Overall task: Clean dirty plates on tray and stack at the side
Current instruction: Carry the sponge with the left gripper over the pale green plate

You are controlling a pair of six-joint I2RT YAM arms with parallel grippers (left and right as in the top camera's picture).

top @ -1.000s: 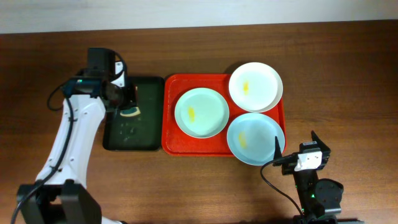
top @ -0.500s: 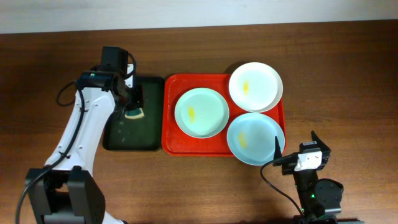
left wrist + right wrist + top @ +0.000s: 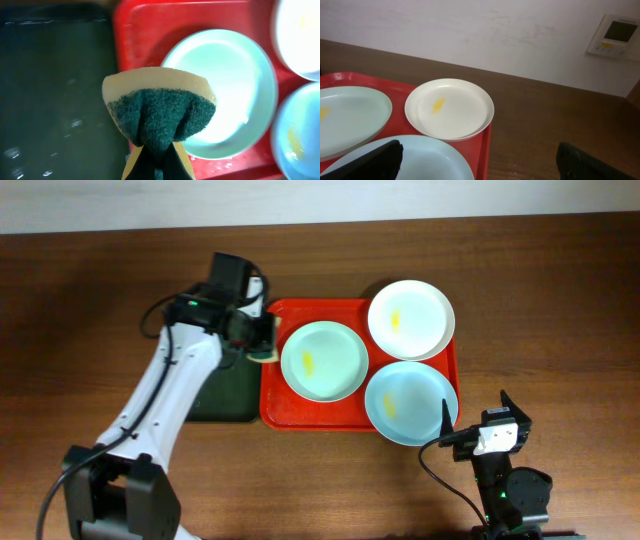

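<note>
My left arm reaches in from the near-left corner of the wooden table (image 3: pixel 560 300). Under it lies the dark green tray (image 3: pixel 215 402), wet and shiny with droplets in my left wrist view. My left pincer (image 3: pixel 258 340) is clamped on a folded sponge (image 3: pixel 159 107), yellow with a dark green scouring face. The sponge hangs over the left rim of the red tray (image 3: pixel 275 416), between the green tray and the pale green plate (image 3: pixel 323 360). Whether it touches anything below I cannot tell. The two trays lie side by side, almost touching, about mid-table. The pale green plate sits in the left half of the red tray and carries a yellow smear (image 3: pixel 308 362). To its right, the white plate (image 3: pixel 411 319) has a yellow smear of its own and pokes past the tray's far right corner. The pale blue plate (image 3: pixel 410 402) has a faint yellow mark and overhangs the tray's near edge. The three plates crowd each other, so little red floor shows between them. Bare wood runs wide along the right edge and the far edge. My right pincer (image 3: pixel 475 412) stands open near the near edge, just beside the blue plate and holding nothing. A small wall panel (image 3: pixel 619 34) shows beyond the far edge, its lettering too small for me to read.
</note>
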